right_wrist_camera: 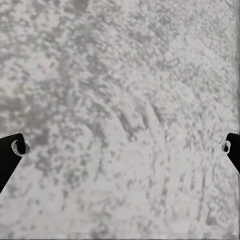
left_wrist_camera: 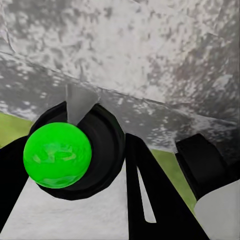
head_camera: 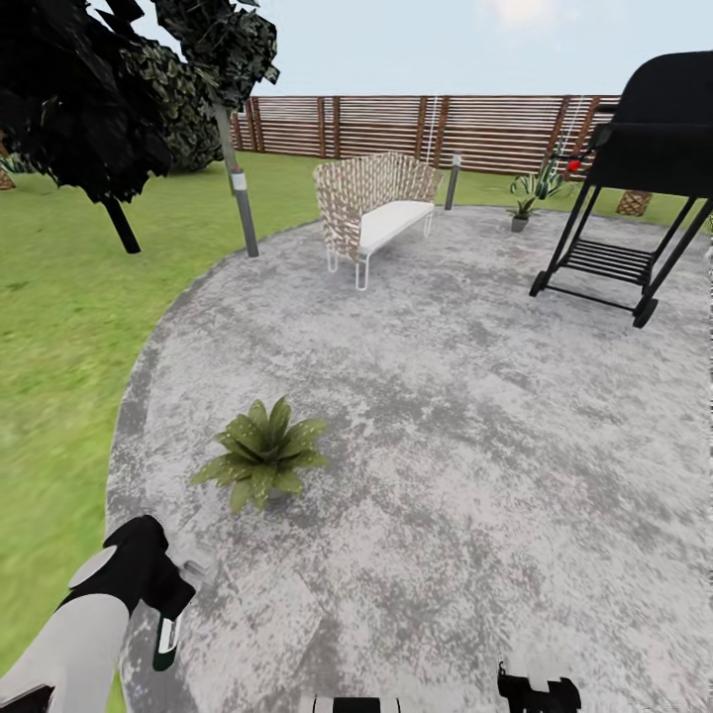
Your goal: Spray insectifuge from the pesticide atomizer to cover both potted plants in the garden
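Left fingers (head_camera: 166, 634) closed on atomizer (left_wrist_camera: 75, 150), low over the patio (head_camera: 446, 446) edge. Right fingers (right_wrist_camera: 120, 147) spread wide, empty, above paving. One potted plant (head_camera: 262, 454) just ahead of the left arm; bench (head_camera: 371, 208) beyond.

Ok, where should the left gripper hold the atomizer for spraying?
Around the atomizer's round dark body, from the side, as the left gripper seems to do now. That leaves the pale nozzle free, pointing out over the patio.
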Controlling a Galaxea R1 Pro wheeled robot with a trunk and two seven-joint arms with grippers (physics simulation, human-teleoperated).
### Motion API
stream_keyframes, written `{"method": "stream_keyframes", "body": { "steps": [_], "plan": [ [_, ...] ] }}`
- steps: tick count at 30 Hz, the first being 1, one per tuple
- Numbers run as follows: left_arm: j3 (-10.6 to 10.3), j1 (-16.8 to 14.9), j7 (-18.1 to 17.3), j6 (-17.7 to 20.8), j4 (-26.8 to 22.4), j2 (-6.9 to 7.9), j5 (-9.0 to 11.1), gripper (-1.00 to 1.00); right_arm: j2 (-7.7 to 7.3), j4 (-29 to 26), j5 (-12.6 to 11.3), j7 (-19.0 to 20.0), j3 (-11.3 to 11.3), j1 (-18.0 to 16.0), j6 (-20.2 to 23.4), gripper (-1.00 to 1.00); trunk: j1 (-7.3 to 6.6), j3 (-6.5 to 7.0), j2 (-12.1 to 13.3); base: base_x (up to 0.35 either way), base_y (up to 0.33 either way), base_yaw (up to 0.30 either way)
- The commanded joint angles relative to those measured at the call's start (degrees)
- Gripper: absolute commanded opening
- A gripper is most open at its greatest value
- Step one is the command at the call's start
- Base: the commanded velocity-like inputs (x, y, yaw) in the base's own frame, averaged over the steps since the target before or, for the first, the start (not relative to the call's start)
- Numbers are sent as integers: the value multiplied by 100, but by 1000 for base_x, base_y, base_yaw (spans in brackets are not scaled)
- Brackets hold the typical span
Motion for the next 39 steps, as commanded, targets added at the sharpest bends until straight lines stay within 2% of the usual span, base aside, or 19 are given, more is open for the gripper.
{"method": "stream_keyframes", "body": {
  "steps": [1,5,7,8,11,13,16,18,20,22,25,26,27,28,30,33,34,36,39],
  "plan": [
    [20,-4,-42,39,-7,-4,-30,-100,0,6,56,-24,-33,-3,-12,100,-4,-4,-2,-337,0,0],
    [36,2,-52,-101,39,15,2,-100,8,-56,53,-5,-34,-6,-12,100,-4,-4,-2,-190,0,0],
    [34,95,-34,-757,297,-11,246,-100,7,-364,93,7,-29,-9,-4,100,-4,-4,-2,-30,0,0],
    [32,165,32,-1476,557,-18,505,-100,2,-722,266,86,-28,-11,2,100,-4,-4,-2,-12,0,0],
    [104,239,351,-3302,836,32,987,-100,-15,-1392,847,564,-32,-12,17,100,-4,-4,-2,-4,0,0],
    [163,247,464,-4021,864,29,1162,-100,-72,-1547,1124,967,-32,-12,19,100,-4,-4,-2,-1,0,0],
    [162,250,521,-4548,878,-26,1227,-100,-207,-1698,1488,1857,-32,-10,23,100,-4,-4,-2,0,0,0],
    [141,240,526,-4910,882,-133,1233,-100,-282,-1749,1805,2583,-33,-27,23,100,-4,-4,-2,0,0,0],
    [125,225,518,-5177,882,-250,1216,-100,-320,-1861,2179,3354,-33,-50,23,100,-4,-4,-2,0,0,0],
    [-80,219,495,-5254,885,-314,1185,-100,-324,-1966,2371,3849,-38,-60,23,100,-4,-4,-2,0,0,0],
    [-1010,216,478,-5271,882,-346,1206,-100,-293,-2220,2450,4347,-41,-66,28,100,-4,-4,-2,0,0,0],
    [-1274,216,474,-5264,880,-363,1218,-100,-266,-2348,2455,4611,-39,-70,30,100,-4,-4,-2,0,0,0],
    [-1424,214,472,-5265,879,-390,1225,-100,-244,-2481,2458,4958,-36,-72,31,100,-4,-4,-2,0,0,0],
    [-1506,209,462,-5270,879,-411,1230,-100,-212,-2597,2460,5292,-34,-73,36,100,-4,-4,-2,0,0,0],
    [-1570,196,444,-5273,878,-424,1234,-100,-115,-2719,2461,5643,-33,-76,79,100,-4,-4,-2,0,0,0],
    [-1604,191,403,-5271,883,-412,1240,-100,-52,-2767,2464,5788,-33,-75,118,100,-4,-4,-2,0,0,0],
    [-1609,190,311,-5260,885,-409,1236,-100,-39,-2778,2463,5808,-33,-76,123,-100,-4,-4,-2,0,0,0],
    [-1614,189,162,-5219,880,-417,1210,-100,8,-2787,2467,5832,-33,-81,128,-100,-4,-4,-2,0,0,0],
    [-1603,189,120,-5192,880,-438,1187,-100,216,-2795,2484,5849,-25,-82,122,-100,-4,-4,-2,0,0,0]
  ]
}}
